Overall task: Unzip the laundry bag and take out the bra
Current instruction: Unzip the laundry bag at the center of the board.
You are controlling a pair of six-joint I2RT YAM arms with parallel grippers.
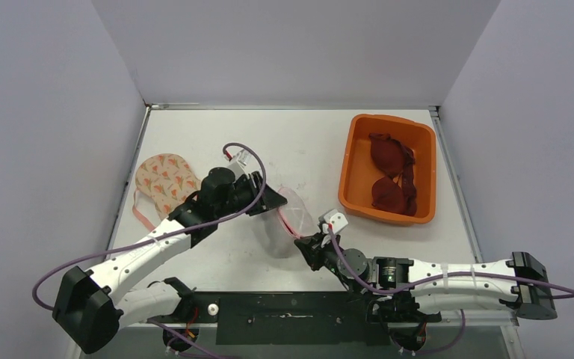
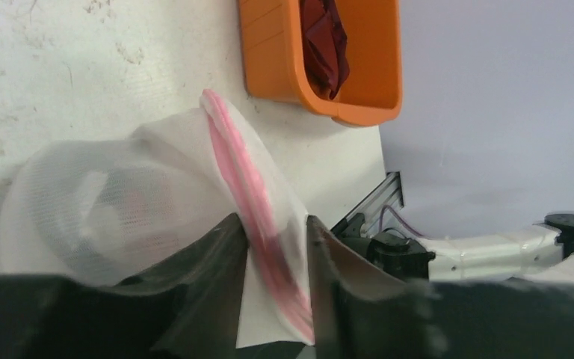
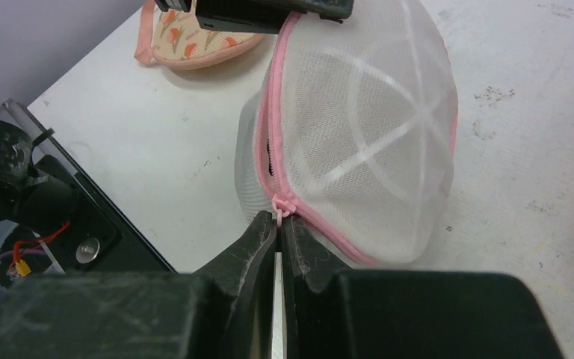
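Note:
The white mesh laundry bag (image 1: 290,213) with a pink zipper stands on its edge at mid table. My right gripper (image 3: 279,219) is shut on the pink zipper pull (image 3: 280,206) at the bag's (image 3: 366,134) near side. Above the pull a short dark slit gapes along the zipper. My left gripper (image 2: 270,221) holds its jaws a little apart. The bag's (image 2: 119,202) pink-seamed edge lies loose between them. A patterned bra (image 1: 166,182) lies flat on the table left of the bag. Through the mesh I cannot tell what is inside.
An orange bin (image 1: 351,161) at the right back holds dark red bras (image 1: 390,172). The black base plate runs along the near edge under both arms. Grey walls close the table on three sides.

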